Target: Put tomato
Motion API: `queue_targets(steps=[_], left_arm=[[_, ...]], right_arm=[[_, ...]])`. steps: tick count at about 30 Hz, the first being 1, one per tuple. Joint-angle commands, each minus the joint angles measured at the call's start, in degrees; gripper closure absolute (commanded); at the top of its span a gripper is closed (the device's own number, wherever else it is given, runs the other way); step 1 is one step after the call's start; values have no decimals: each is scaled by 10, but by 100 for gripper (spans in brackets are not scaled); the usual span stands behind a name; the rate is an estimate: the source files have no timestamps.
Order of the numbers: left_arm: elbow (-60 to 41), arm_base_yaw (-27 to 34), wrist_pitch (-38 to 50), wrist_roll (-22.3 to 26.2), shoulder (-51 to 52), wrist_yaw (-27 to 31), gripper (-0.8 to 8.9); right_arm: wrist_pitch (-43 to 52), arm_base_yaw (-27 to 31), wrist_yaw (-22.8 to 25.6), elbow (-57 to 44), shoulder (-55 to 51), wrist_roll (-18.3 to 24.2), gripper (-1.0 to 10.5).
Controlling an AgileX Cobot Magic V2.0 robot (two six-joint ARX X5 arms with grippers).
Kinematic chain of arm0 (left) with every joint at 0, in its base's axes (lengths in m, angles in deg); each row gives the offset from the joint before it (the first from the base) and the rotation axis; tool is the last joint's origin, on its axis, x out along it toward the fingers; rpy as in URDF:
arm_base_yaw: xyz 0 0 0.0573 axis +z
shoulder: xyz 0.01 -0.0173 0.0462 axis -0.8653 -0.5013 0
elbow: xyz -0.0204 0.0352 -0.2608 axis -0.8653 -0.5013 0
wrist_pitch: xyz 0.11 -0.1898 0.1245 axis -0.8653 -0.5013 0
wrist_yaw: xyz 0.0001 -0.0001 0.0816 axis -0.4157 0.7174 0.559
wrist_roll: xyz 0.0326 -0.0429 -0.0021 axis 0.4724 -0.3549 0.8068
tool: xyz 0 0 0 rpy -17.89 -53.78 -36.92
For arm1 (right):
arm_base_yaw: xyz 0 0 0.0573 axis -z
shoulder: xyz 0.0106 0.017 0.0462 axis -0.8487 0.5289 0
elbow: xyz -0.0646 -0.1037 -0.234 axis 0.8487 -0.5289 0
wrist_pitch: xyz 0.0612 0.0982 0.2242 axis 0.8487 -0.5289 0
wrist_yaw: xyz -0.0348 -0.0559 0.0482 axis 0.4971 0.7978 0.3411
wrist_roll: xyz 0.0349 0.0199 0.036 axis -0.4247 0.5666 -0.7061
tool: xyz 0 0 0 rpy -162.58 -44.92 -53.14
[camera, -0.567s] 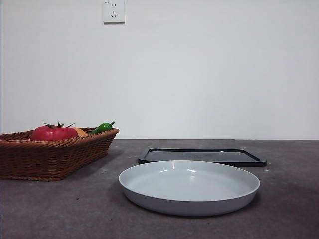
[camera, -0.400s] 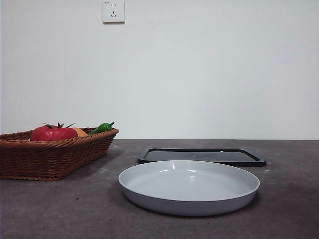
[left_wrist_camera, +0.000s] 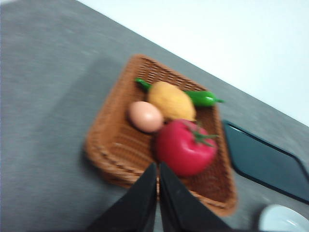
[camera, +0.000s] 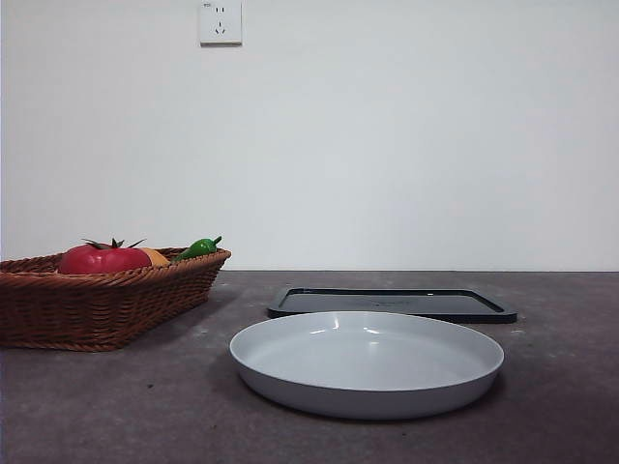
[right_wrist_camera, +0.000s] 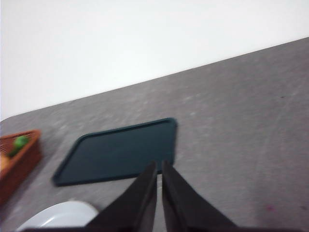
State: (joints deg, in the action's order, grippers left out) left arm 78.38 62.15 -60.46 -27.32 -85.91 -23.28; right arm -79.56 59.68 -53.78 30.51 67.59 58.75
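The glossy red tomato [camera: 103, 258] with a dark green stem lies in the brown wicker basket [camera: 58, 307] at the table's left. From the left wrist the tomato [left_wrist_camera: 185, 147] shows close below, beside an orange round fruit [left_wrist_camera: 171, 100], a pale egg [left_wrist_camera: 145, 116] and a green pepper [left_wrist_camera: 202, 98]. My left gripper [left_wrist_camera: 158, 166] hovers short of the basket, jaws shut and empty. Well short of the dark tray [right_wrist_camera: 118, 151] hangs my right gripper [right_wrist_camera: 159, 164], shut on nothing. Neither arm shows in the front view.
A grey round plate [camera: 368, 362] sits at the front middle of the table, with the flat black tray [camera: 392, 303] just behind it. A white wall with a socket [camera: 221, 21] closes the back.
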Motion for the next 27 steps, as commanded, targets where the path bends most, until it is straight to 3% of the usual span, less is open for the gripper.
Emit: queue_targets(steps=[1,7,13,20,27], left_arm=[[38,0,-11,9,-23,-34,803],[118,0,-85,78,-94,-85,803],[200,-1,-148,123,-177,-138,803],[299,-10,-217,174,-265,-163,803],[385,-47,-296,204,-337,-171,803]], right_arm=[[-20,0,-28,40,30,17,940],[-108,0,-101,129,120,63,940],[-166,-6,-182,213,214,84,940],[-237,-47,-199,307,309,120,940],[-299,-124,-198,378,385,146,940]])
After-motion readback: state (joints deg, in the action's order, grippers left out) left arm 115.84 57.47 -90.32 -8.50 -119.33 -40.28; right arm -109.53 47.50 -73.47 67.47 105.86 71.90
